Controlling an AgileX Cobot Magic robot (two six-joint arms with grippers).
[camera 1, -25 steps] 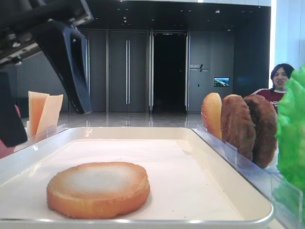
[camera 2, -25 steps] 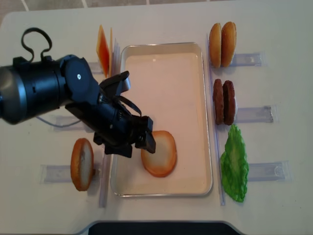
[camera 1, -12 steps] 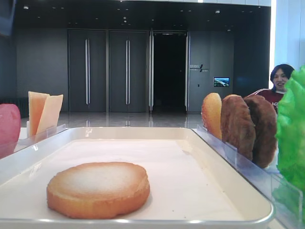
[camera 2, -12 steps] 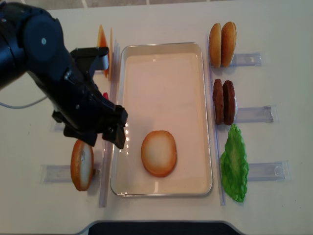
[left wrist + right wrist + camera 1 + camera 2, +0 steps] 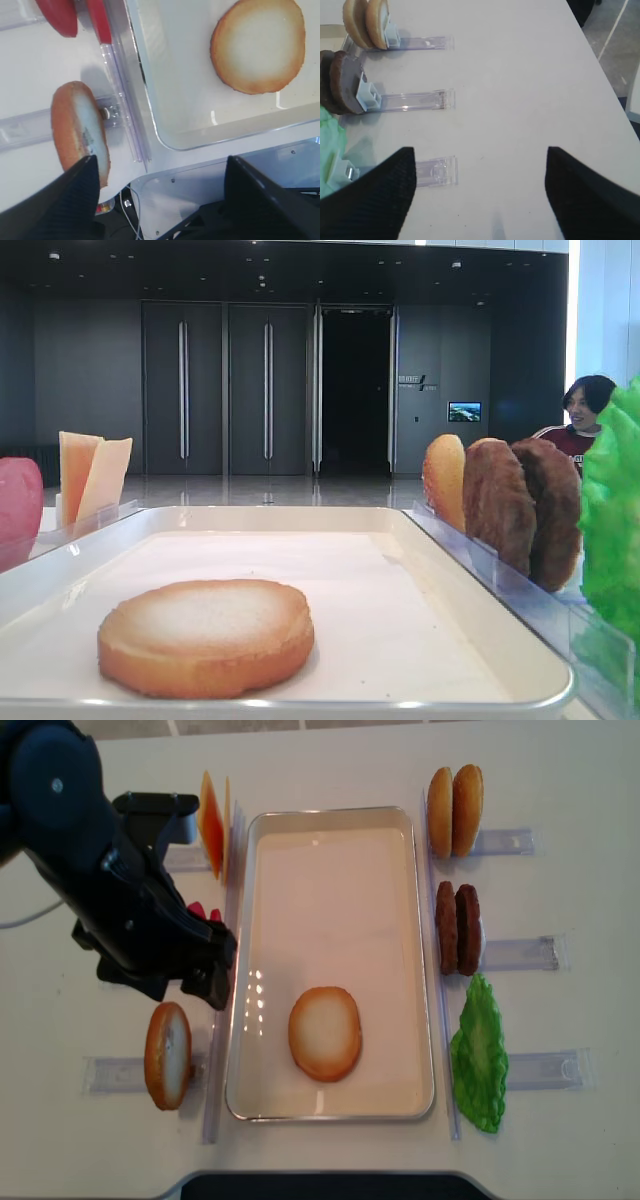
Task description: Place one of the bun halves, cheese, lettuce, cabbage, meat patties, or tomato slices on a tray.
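Two wide-spread, empty fingers mark the left gripper (image 5: 205,982), just left of the tray (image 5: 330,1112); the right gripper (image 5: 480,195) is likewise spread over bare table. One bun half (image 5: 324,1033) lies flat, pale face up, in the tray's near half; being round, it has no long axis. Probably light, soft and easily dented, it is best pinched gently across its crust edge.

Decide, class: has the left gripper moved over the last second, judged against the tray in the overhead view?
Yes. The left gripper has pulled back left, off the tray and away from the bun half lying in it; it now hangs outside the tray's left rim.
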